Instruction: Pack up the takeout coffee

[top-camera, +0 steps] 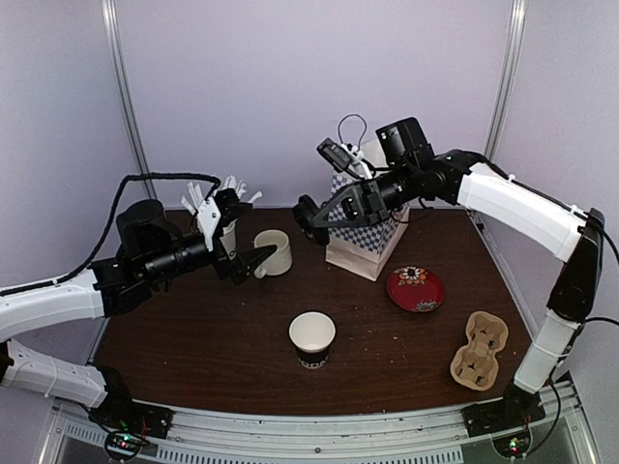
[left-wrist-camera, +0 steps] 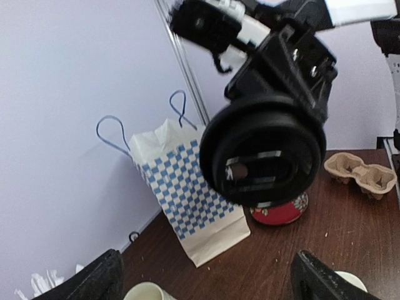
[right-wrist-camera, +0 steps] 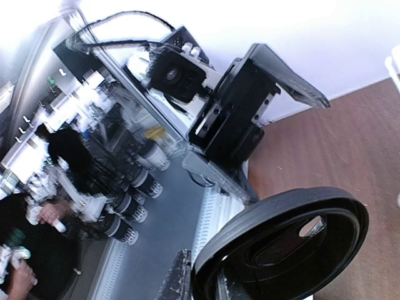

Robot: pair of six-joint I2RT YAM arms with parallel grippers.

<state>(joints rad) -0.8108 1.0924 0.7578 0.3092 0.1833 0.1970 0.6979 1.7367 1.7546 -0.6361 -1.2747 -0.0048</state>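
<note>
The takeout coffee cup (top-camera: 311, 338) stands open-topped on the table near the front middle, black below a white band; its rim shows in the left wrist view (left-wrist-camera: 350, 281). Its round black lid (top-camera: 306, 217) is in the air, pinched edge-on by my right gripper (top-camera: 311, 215), left of the bag. The lid shows in the left wrist view (left-wrist-camera: 262, 150) and the right wrist view (right-wrist-camera: 281, 250), where my right gripper (right-wrist-camera: 231, 281) is shut on it. My left gripper (top-camera: 247, 234) is open and empty beside the cream mug (top-camera: 274, 251); its fingertips (left-wrist-camera: 94, 281) are wide apart, facing the lid.
A blue-checked paper bag (top-camera: 363, 232) with handles stands at the back middle. A red dish (top-camera: 415, 288) lies right of it. A cardboard cup carrier (top-camera: 481, 350) sits front right. A cup with white straws (top-camera: 218, 208) stands behind my left gripper.
</note>
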